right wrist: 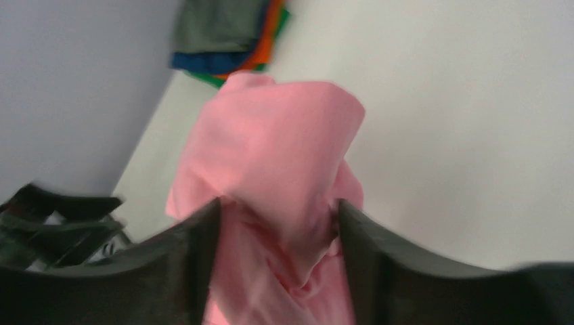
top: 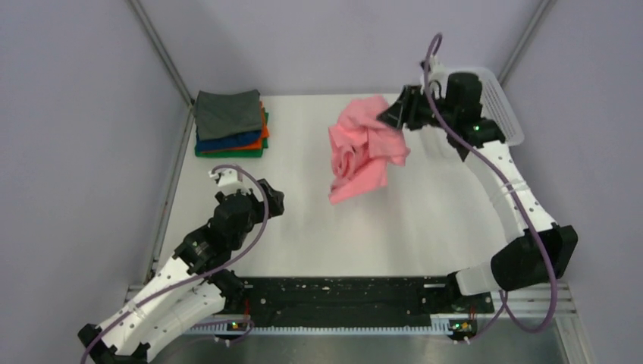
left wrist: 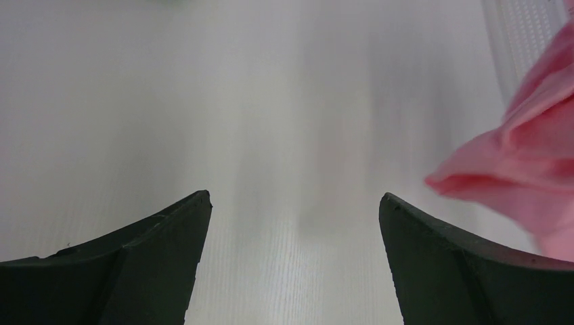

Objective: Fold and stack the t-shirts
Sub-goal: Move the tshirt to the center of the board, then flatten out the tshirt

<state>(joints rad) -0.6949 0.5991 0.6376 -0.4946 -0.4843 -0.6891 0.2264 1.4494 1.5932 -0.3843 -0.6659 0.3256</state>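
The pink t-shirt (top: 362,152) is bunched and hangs from my right gripper (top: 394,115) at the back middle of the table. The jaws are opening on its upper edge, and the cloth fills the gap between them in the right wrist view (right wrist: 279,210). A fold of the shirt (left wrist: 528,169) shows at the right of the left wrist view. The folded stack (top: 230,125), dark grey on top of blue, orange and green, sits at the back left and also shows in the right wrist view (right wrist: 227,34). My left gripper (top: 269,201) is open and empty over bare table (left wrist: 294,200).
The white mesh basket (top: 506,106) stands at the back right behind the right arm; its wall shows in the left wrist view (left wrist: 528,34). A black strip runs along the near edge (top: 341,299). Lavender-grey walls close in the table.
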